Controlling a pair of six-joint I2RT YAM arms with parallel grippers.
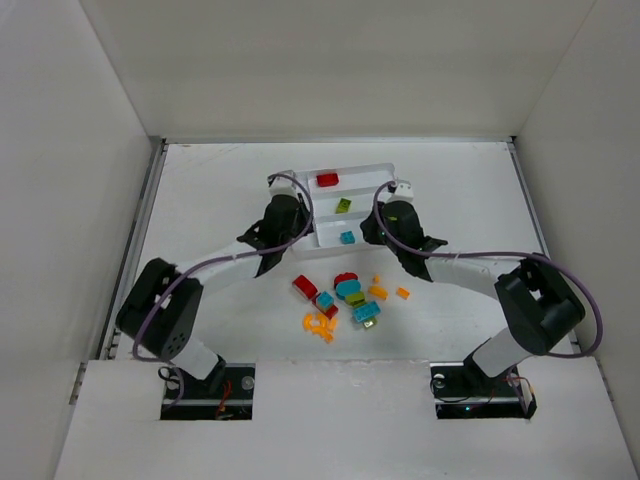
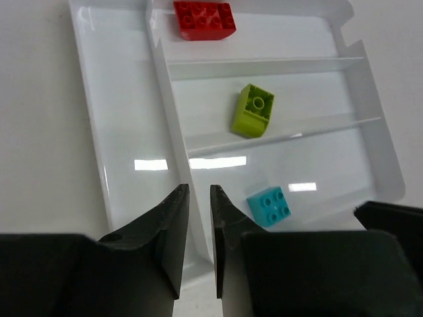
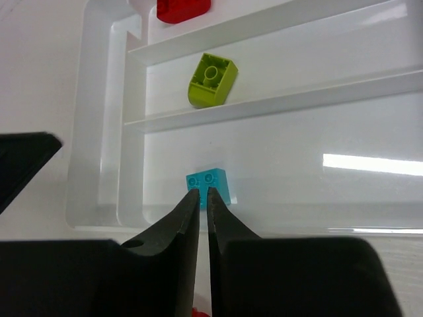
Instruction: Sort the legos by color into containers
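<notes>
— Legos [image 1: 345, 295] are seen heaped loose on the table before the glossy white tray [image 1: 368, 182] only from above.
— Studs are made out on the slotted bricks [image 2: 254, 111] at the wrists; left gripper [image 2: 199, 218] is part open and right gripper [image 3: 203, 211] is closed, both empty.

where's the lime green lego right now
In the top view, the lime green lego sits alone in the middle long slot of the white tray, between the slot holding the red brick and the one holding the teal brick.
</notes>
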